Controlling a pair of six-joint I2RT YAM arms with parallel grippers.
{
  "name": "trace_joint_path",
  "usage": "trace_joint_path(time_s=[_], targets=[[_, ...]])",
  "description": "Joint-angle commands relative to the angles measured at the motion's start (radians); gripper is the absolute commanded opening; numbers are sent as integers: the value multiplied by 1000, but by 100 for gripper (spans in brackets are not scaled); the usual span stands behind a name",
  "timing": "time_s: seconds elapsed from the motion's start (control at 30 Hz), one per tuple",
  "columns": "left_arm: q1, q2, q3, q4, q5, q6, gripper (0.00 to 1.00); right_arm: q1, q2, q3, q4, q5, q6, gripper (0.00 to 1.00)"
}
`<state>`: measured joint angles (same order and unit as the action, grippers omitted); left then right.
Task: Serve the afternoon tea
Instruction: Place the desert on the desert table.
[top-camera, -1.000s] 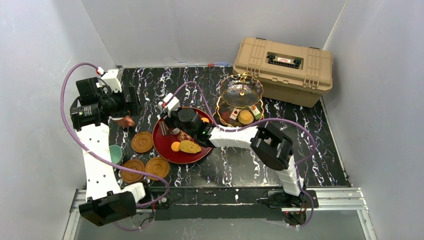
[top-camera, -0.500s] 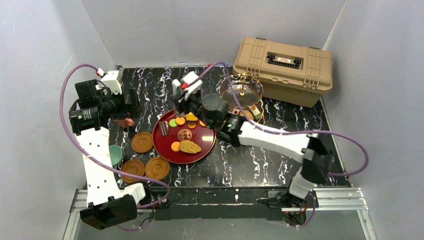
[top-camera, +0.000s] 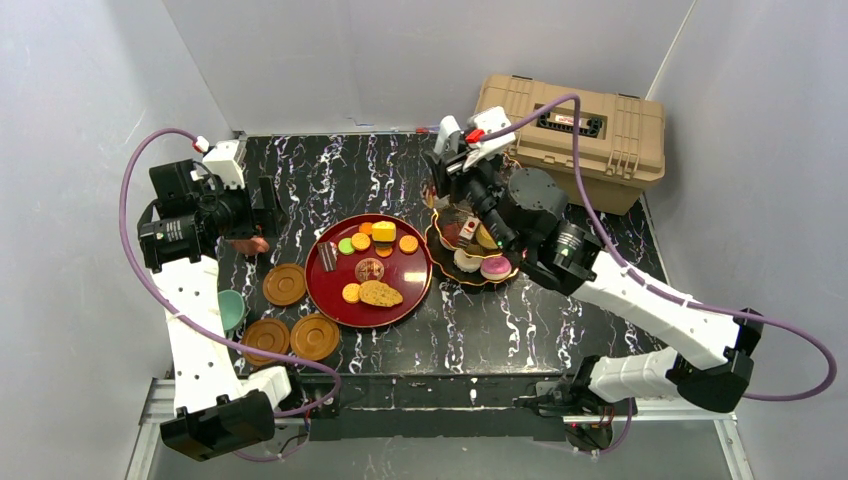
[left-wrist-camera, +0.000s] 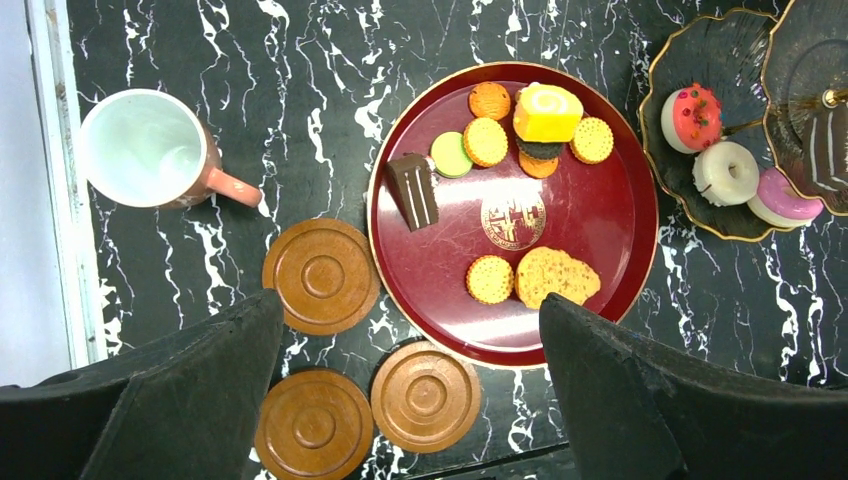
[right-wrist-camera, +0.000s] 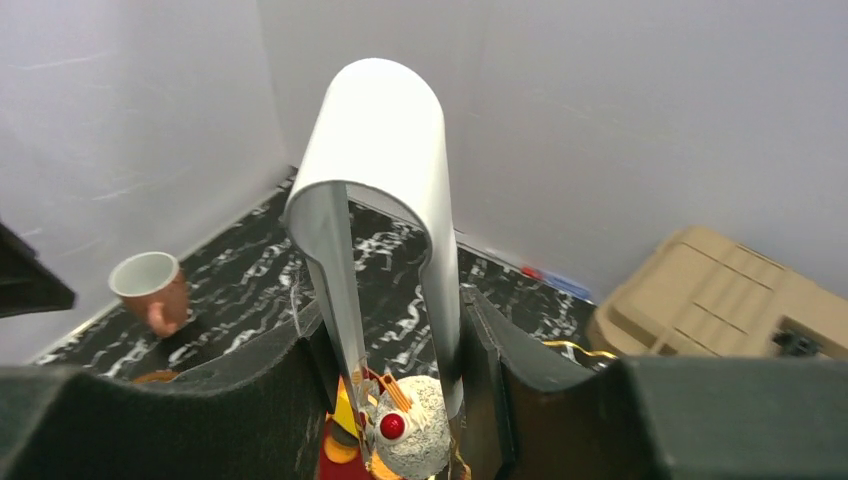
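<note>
Reaching over to the back middle of the tabletop (top-camera: 480, 335), the right pincer (right-wrist-camera: 395, 350) is clamped around a pair of metal tongs (right-wrist-camera: 385, 150). The tongs' tips pinch a small white cake (right-wrist-camera: 415, 437) topped with a red ball. It looks to hang over the dark glass stand (left-wrist-camera: 700, 55), though from the wrist view I cannot tell which tier lies beneath it.

On the stand's lowest tier sit a red-topped cake (left-wrist-camera: 690, 115), a white ring cake (left-wrist-camera: 727, 172) and a pink macaron (left-wrist-camera: 785, 195). Just left of the stand lies the round red tray (left-wrist-camera: 600, 230). It carries biscuits (left-wrist-camera: 485, 140), a yellow roll (left-wrist-camera: 547, 110), a green macaron (left-wrist-camera: 450, 153) and a chocolate slice (left-wrist-camera: 412, 190).

Three brown saucers (left-wrist-camera: 323, 277) lie flat at the near left of the tray, close against its rim. The pinkish cup (left-wrist-camera: 150, 150) stands upright farther left, apart from them. The teal cup (top-camera: 232, 308) sits at the left edge, partly hidden by the left arm.

The left pincer (left-wrist-camera: 408, 310) hangs above that side with its jaws spread wide and nothing between them. A tan case (top-camera: 570, 135) sits in the far right corner, behind the stand.
</note>
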<state>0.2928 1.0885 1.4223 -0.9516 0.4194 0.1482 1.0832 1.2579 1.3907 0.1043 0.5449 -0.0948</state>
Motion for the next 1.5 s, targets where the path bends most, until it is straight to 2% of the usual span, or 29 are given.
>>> trace_joint_path(time_s=[0.0, 0.43, 0.9, 1.0, 1.13, 1.47], targets=[[5, -16, 38, -31, 37, -5, 97, -35, -54, -27, -32, 76, -40, 17], [6, -23, 23, -36, 45, -1, 97, -107, -86, -83, 22, 148, -43, 16], [6, -30, 20, -42, 47, 1, 97, -148, -94, -82, 48, 141, -8, 19], [6, -28, 31, -46, 45, 4, 97, -158, -92, -99, 64, 145, -5, 24], [5, -28, 38, -51, 45, 5, 97, -160, -91, -94, 64, 141, 0, 45], [6, -26, 48, -52, 48, 1, 98, -160, -115, -76, 30, 108, 7, 59]])
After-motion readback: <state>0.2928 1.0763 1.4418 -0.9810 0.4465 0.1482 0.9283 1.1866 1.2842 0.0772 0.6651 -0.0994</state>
